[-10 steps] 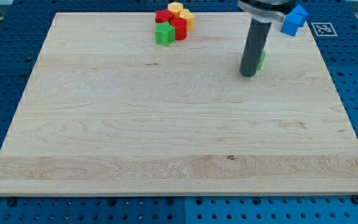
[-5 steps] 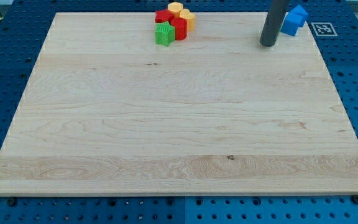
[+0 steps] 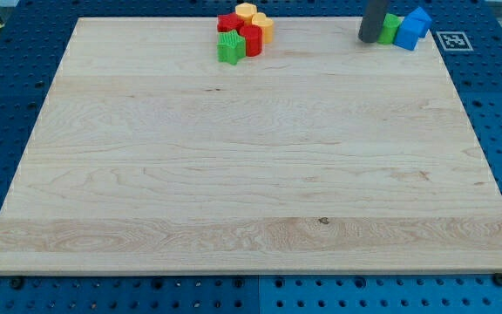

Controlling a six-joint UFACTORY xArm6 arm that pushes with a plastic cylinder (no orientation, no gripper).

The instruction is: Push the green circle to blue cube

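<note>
The green circle sits at the view's top right, touching the left side of the blue cube near the board's top edge. My dark rod comes down from the view's top, and my tip rests just left of the green circle, against or very close to it. Nearly all of the green circle shows past the rod.
A cluster of blocks sits at the top centre: a green star-like block, red blocks and yellow blocks. A fiducial marker lies right of the blue cube, off the wooden board.
My tip moved up and right across the board, carrying the green circle from the upper right up to the blue cube. The green circle now shows beside the blue cube.
</note>
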